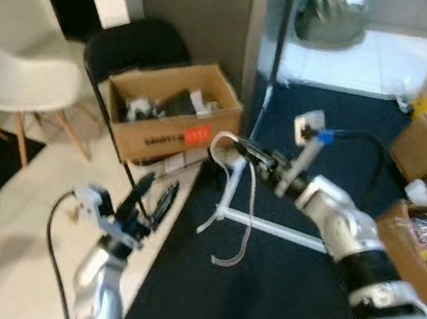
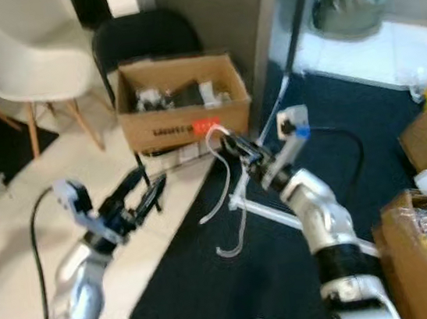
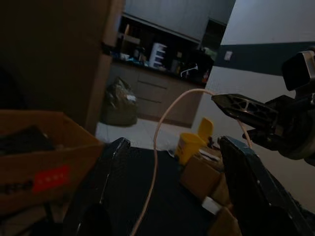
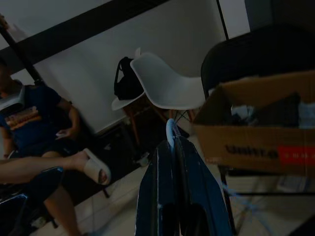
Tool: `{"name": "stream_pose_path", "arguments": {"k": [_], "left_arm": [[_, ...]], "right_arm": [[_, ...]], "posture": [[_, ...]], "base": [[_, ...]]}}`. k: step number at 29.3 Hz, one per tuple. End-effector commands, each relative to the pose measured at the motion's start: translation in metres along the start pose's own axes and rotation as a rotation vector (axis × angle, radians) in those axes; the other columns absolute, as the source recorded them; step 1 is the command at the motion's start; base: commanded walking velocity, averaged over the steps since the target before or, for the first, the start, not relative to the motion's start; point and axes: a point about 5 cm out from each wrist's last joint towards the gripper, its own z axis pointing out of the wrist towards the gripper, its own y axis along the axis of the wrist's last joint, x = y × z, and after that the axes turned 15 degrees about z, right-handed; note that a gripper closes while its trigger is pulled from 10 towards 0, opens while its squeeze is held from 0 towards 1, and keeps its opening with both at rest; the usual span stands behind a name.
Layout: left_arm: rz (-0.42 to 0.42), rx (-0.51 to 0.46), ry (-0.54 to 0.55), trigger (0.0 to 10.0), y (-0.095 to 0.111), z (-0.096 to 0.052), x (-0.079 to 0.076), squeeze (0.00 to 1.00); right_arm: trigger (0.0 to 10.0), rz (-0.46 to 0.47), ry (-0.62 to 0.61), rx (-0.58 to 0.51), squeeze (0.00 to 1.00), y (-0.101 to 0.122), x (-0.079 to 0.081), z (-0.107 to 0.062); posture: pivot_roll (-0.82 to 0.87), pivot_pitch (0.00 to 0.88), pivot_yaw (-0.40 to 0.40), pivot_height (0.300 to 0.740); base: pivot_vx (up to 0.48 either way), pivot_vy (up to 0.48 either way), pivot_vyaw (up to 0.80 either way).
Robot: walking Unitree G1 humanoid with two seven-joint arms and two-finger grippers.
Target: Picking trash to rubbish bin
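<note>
**White strap pinched above the dark mat**

The white plastic strap (image 1: 244, 202) dangles over the dark blue mat (image 1: 237, 282), clamped in the right gripper (image 1: 237, 150) near the cardboard box (image 1: 172, 111) on a black chair (image 1: 134, 48). The left gripper (image 1: 152, 197) hovers alongside, fingers parted, holding nothing.

White plastic strap (image 1: 244, 202) dangling limp (looped at top) before open cardboard box (image 1: 173, 110).

Pale tiled floor (image 1: 22, 263) with dark blue mat (image 1: 237, 282), white chair (image 1: 9, 68), cardboard boxes (image 1: 421, 148).
</note>
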Motion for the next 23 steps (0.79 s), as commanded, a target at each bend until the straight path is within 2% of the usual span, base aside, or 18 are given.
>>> {"name": "stream_pose_path", "arguments": {"k": [1,23], "left_arm": [[0.000,0.015,0.001,10.0,-0.0007,-0.0033,0.0007,0.00],[0.002,0.012,-0.001,10.0,0.0005,-0.0023,-0.0002,0.00]], "right_arm": [[10.0,0.004,0.000,0.013,0.00,-0.0052,0.0007,-0.0002],[10.0,0.002,0.000,0.013,0.00,-0.0056,0.0005,-0.0003]], "posture": [[0.00,0.000,-0.032,0.740],[0.00,0.000,-0.030,0.740]], "base": [[0.480,0.000,0.00],[0.480,0.000,0.00]]}}
